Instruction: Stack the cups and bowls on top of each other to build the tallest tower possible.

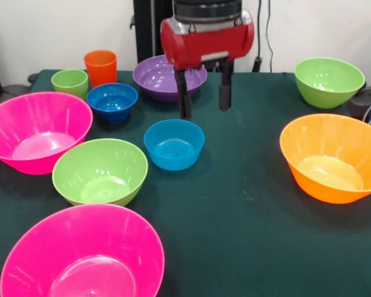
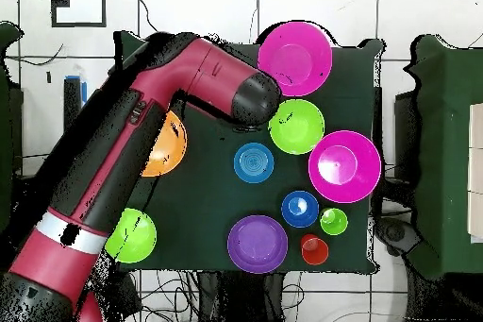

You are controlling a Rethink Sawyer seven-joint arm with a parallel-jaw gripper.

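My gripper [image 1: 204, 102] hangs open and empty above the table, in front of a small blue bowl [image 1: 173, 143] and the purple bowl [image 1: 164, 77]. A second small blue bowl [image 1: 112, 101] sits to the left. The orange tumbler [image 1: 101, 67] and the light-green cup [image 1: 70, 81] stand at the far left. Two big pink bowls [image 1: 34, 130] [image 1: 83, 253] and a green bowl [image 1: 100, 170] lie at the left and front. The orange bowl [image 1: 334, 158] and another green bowl [image 1: 329, 80] are at the right. Every bowl stands apart; none is nested. In the overhead view the arm [image 2: 189, 101] hides the gripper.
A dark device with a blue cable [image 1: 368, 102] sits at the table's right edge. The green cloth [image 1: 247, 235] covers the table. In the overhead view the arm partly covers the orange bowl [image 2: 170, 148].
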